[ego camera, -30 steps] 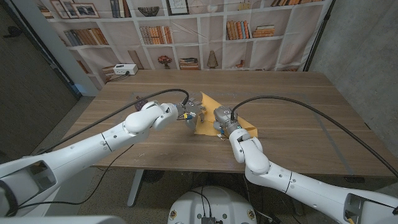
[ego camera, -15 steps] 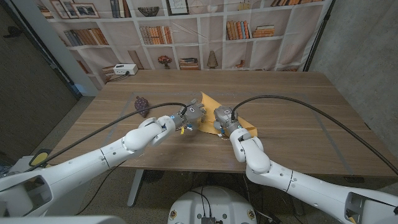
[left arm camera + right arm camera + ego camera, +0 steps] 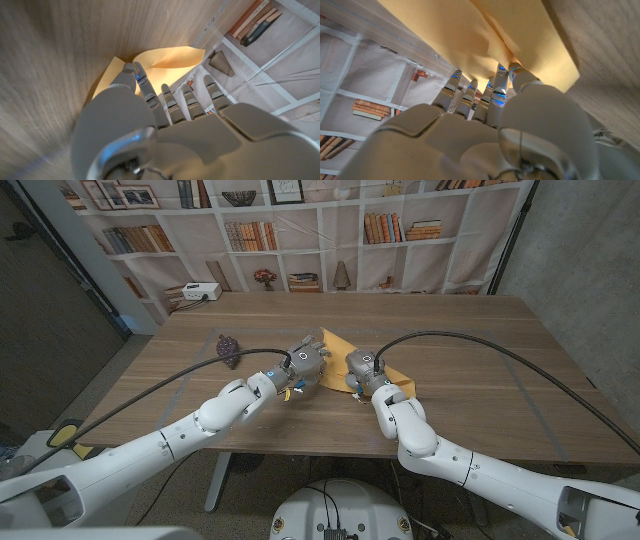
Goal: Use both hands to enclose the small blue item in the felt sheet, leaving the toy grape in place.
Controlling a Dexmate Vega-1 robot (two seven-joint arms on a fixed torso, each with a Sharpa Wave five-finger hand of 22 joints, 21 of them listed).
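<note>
We are flanking the felt sheet (image 3: 337,361) — left hand (image 3: 305,366) and right hand (image 3: 362,372) both touching it, fingers slightly apart; grip unclear. The blue item is hidden; toy grape (image 3: 228,347) is sitting apart.

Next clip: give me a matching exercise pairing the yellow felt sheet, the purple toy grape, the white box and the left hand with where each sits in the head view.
Things:
1. yellow felt sheet
2. purple toy grape bunch
3. small white box
4. left hand

Places:
A. far edge of the wooden table, at its left corner
B. on the felt's left edge
C. mid-table, between both hands
D. alone on the table, left of the felt

Pairs: 1-C, 2-D, 3-A, 4-B
</note>
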